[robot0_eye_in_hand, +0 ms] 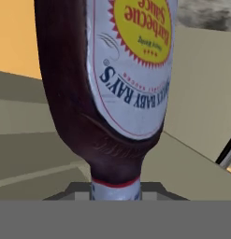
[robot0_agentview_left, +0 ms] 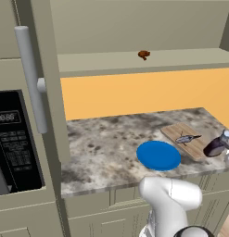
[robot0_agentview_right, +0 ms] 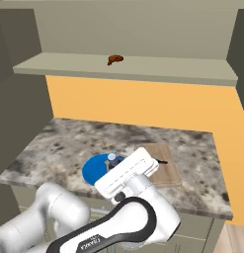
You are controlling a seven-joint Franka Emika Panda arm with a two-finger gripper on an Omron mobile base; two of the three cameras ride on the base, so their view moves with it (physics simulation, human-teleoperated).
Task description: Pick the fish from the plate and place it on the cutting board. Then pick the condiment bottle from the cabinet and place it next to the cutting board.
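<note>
Beige-grey cabinet (robot0_agentview_left: 134, 32) spanning the wall up top, long recessed shelf edged below by an orange panel (robot0_agentview_left: 148, 95). Marbled counter (robot0_agentview_left: 106, 148) underneath, carrying everything else. Left of it, a tall unit with a grey bar handle (robot0_agentview_left: 30, 76) and a black control panel (robot0_agentview_left: 14, 139). White arm rising from the base toward the counter's right end. Bright blue plate (robot0_agentview_left: 157, 156) flat near the front edge, bare. Wooden cutting board (robot0_agentview_left: 185, 140) just beside the plate on its right, angled. Dark brown condiment bottle (robot0_agentview_left: 217, 146) at the board's right end, tilted, pale cap (robot0_agentview_left: 226, 135) uppermost (label reading as barbecue sauce in the hand view (robot0_eye_in_hand: 112, 88)). Gripper (robot0_eye_in_hand: 115, 191) clamped narrowly on the bottle's neck. Slender silver-grey fish (robot0_agentview_left: 187, 138) lying on the board. Small brown lump (robot0_agentview_left: 143, 55) alone on the shelf.
</note>
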